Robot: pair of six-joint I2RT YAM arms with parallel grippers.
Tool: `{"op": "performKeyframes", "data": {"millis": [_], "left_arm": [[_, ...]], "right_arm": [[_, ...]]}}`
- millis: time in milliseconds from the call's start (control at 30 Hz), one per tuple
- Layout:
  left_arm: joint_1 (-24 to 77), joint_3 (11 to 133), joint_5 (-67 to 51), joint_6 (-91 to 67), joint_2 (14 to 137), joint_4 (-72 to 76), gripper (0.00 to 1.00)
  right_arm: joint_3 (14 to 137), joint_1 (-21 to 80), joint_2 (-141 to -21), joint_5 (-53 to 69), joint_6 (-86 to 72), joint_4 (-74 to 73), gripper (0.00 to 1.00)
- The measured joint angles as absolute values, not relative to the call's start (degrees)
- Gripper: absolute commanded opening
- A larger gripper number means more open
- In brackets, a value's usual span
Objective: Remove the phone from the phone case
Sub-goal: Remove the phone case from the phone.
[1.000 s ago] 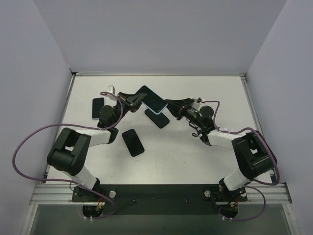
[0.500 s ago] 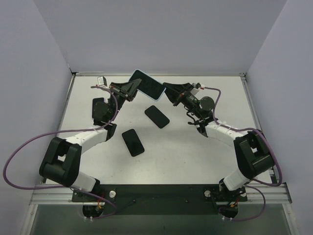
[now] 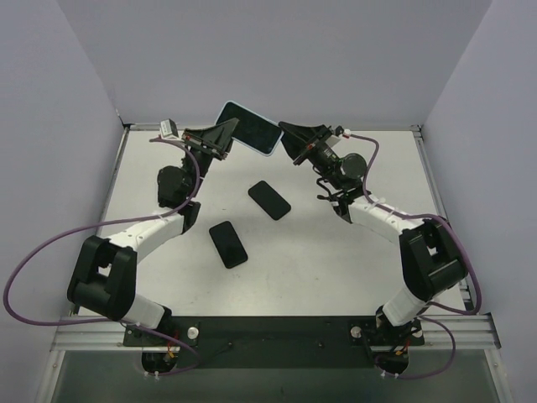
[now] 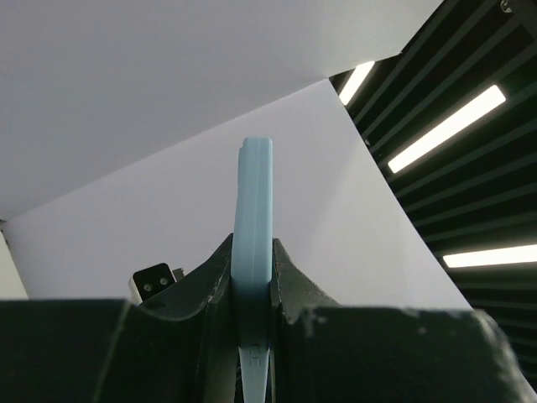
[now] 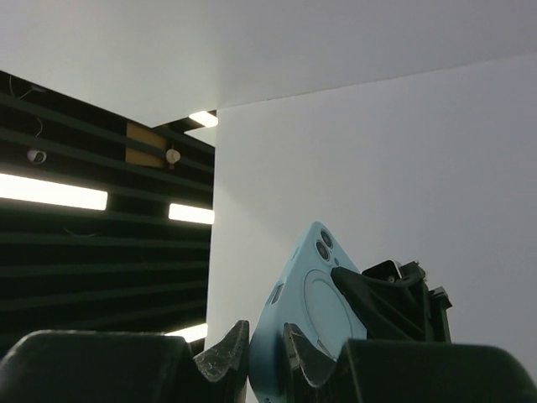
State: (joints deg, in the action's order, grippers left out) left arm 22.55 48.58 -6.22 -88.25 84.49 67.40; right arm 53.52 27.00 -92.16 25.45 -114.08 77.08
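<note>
White tabletop (image 3: 336, 269), grey walls, and you've got the black-screened phone (image 3: 249, 126) sitting in its light-blue phone case (image 4: 252, 218), held in the air over the far edge. Your left gripper (image 3: 228, 133) and right gripper (image 3: 285, 134) are each clamped on opposite ends of it.

I see the pale blue phone case (image 4: 253, 185) edge-on at centre frame, upright, pinched by the left gripper (image 4: 252, 256).
</note>
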Motion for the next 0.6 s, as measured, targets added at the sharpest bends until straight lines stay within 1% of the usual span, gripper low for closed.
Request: {"op": "performKeyframes", "data": {"millis": [333, 600], "left_arm": [[22.68, 55.88, -3.07, -88.31, 84.49, 65.14, 0.0], [22.96, 59.94, -2.92, -88.79, 84.68, 62.46, 0.0]], "right_arm": [[64.12, 27.22, -97.54, 24.18, -115.42, 80.05, 0.0], [66.04, 27.86, -100.38, 21.15, -117.21, 84.05, 0.0]]}}
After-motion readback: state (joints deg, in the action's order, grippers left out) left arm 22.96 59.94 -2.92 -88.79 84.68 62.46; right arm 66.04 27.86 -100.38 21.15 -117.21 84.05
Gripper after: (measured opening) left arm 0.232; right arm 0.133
